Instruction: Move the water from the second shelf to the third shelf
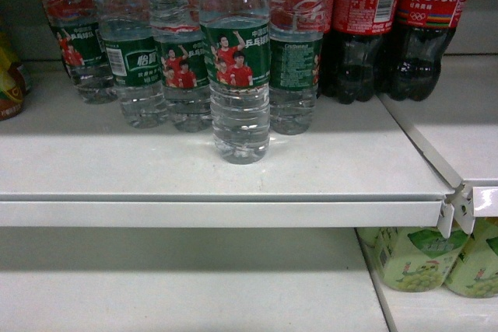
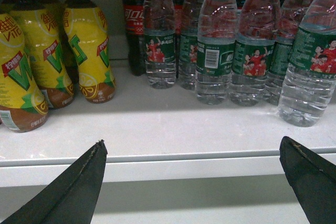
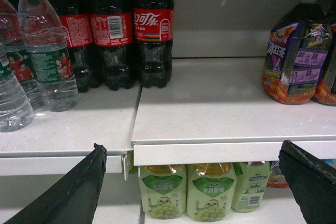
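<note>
Your water bottle (image 1: 235, 75) stands out front at 12 o'clock, easy to grab; both grippers' jaws are wide, empty.

**Three close views of one shelf front**

Your head camera sits close to the white shelf (image 1: 218, 184) and looks forward and slightly down, with the front water bottle (image 1: 235, 60) filling the centre and the shelf below showing underneath. Your left wrist camera faces the same shelf nearly level from a little farther back and to the left, taking in yellow bottles (image 2: 86, 40) beside the water bottles; its dark jaws frame the bottom corners. Your right wrist camera looks level from the right, across the shelf joint. All three views share the water row and the cola bottles (image 3: 152, 38) behind it.
</note>
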Robot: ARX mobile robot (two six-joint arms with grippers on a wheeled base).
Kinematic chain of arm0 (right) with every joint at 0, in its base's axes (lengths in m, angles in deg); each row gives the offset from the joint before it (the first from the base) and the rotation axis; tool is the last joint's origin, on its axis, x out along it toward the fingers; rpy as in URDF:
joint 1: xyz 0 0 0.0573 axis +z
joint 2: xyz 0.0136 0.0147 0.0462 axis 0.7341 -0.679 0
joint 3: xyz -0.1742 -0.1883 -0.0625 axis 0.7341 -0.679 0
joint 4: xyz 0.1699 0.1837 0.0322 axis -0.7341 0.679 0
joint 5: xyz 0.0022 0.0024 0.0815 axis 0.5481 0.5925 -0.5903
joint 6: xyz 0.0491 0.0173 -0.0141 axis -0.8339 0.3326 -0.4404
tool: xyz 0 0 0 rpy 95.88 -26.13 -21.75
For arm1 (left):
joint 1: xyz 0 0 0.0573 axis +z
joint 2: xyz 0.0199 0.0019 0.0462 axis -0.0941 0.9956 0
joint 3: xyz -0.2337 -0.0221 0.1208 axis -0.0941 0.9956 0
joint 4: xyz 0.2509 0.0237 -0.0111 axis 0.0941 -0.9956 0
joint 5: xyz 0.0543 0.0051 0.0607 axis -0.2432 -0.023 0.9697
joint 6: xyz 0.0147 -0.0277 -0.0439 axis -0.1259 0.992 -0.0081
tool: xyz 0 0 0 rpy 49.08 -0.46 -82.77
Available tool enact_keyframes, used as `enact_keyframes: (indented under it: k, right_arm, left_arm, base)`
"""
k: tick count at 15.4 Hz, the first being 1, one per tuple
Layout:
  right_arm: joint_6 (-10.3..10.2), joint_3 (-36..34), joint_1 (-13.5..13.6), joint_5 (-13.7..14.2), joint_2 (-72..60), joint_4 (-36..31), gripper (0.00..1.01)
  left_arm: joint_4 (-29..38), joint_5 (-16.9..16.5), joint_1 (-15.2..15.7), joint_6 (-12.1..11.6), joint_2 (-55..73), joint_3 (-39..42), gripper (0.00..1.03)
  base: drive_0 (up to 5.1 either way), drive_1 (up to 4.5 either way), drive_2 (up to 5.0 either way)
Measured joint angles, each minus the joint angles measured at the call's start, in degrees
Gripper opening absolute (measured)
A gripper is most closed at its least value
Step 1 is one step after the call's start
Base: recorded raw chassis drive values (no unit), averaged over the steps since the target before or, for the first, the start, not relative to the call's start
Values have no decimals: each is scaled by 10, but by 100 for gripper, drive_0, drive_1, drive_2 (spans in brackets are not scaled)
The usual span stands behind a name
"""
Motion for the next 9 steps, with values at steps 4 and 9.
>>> enact_keyframes:
  k: [4,9]
  right_arm:
    - [0,0,0,0,0,0,98]
    - [0,0,0,0,0,0,98]
  left_arm:
    - [0,0,0,0,0,0,98]
    - [0,0,0,0,0,0,98]
  base:
    - [0,0,0]
    - [0,0,0]
